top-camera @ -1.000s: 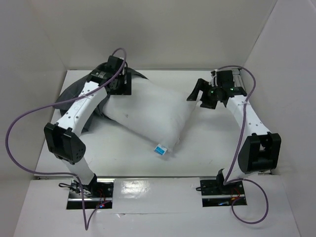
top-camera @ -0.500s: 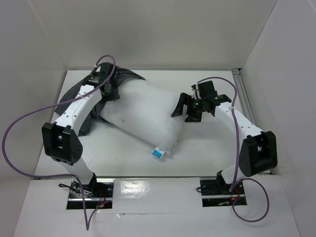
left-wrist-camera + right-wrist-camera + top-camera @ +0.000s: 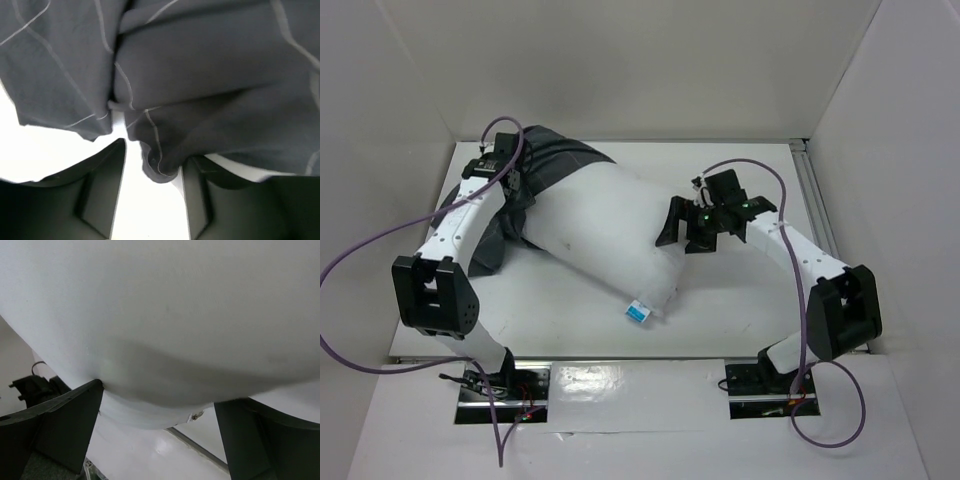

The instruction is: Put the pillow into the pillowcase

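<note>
Pillow [image 3: 610, 225] lies slanted mid table [image 3: 740, 300], tag [image 3: 639, 312] end near. Pillowcase [image 3: 555, 160] covers far left corner. Left gripper [image 3: 152, 152] half spread, cloth fold between fingers, not pinched. Right gripper [image 3: 159, 395] spread wide around pillow's right edge.

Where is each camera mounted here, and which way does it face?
Top external: above, behind the left arm and right arm, looking down at the table, pillow, pillowcase.
Left wrist: on the left arm, facing a pillowcase fold between jaws of the left gripper.
Right wrist: on the right arm, facing the pillow past the open right gripper.
Shared: top and right wrist both show the pillow.
</note>
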Robot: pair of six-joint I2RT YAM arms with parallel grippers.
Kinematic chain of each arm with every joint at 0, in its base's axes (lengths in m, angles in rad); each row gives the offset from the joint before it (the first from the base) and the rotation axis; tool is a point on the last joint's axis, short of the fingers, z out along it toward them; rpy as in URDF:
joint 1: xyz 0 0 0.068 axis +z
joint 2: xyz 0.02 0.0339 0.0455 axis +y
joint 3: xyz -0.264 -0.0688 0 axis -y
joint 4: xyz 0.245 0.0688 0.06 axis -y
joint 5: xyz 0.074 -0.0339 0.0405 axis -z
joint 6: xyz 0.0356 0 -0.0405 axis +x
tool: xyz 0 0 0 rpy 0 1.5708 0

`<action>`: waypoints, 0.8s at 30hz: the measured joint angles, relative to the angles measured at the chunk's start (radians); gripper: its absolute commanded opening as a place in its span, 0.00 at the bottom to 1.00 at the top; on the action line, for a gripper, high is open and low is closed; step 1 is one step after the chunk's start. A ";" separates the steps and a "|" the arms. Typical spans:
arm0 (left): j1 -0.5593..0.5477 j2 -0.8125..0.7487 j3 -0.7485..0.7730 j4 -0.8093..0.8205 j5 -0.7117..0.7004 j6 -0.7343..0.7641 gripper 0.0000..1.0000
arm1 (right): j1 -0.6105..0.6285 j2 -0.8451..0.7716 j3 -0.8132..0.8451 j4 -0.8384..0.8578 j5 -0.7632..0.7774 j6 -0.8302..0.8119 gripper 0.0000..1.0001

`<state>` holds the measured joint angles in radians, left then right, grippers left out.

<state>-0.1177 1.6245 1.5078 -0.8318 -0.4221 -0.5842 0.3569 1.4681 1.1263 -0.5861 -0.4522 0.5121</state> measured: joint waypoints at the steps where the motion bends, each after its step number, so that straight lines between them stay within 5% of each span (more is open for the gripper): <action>1: 0.013 0.000 -0.012 0.001 0.008 -0.001 0.53 | 0.024 0.000 -0.005 0.007 0.001 0.001 0.93; 2: 0.023 0.000 -0.021 0.002 0.012 -0.003 0.27 | 0.045 0.001 -0.010 0.009 0.000 0.004 0.87; 3: 0.028 0.000 -0.025 0.003 0.021 -0.011 0.13 | 0.060 0.002 -0.016 0.017 0.000 0.008 0.76; 4: 0.028 0.000 -0.026 0.004 0.035 -0.007 0.00 | 0.075 0.003 -0.023 0.026 -0.001 0.012 0.42; 7: 0.006 0.000 -0.021 0.007 0.093 0.013 0.00 | 0.091 0.019 -0.027 0.061 0.003 0.035 0.00; 11: -0.110 0.024 0.110 -0.017 0.236 0.064 0.00 | 0.062 0.098 0.098 0.043 0.031 0.051 0.00; 17: -0.317 0.162 0.573 0.031 0.593 0.061 0.00 | -0.048 0.141 0.415 0.044 0.159 0.036 0.00; 20: -0.351 0.187 0.627 0.117 0.774 0.010 0.00 | -0.062 0.038 0.383 0.089 0.224 0.032 0.00; 24: -0.333 0.243 0.579 0.179 0.941 -0.048 0.00 | -0.051 -0.093 0.129 0.215 0.254 0.065 0.00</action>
<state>-0.4507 1.8675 2.0872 -0.6525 0.5190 -0.6327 0.3054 1.3754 1.2549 -0.3714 -0.1982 0.5770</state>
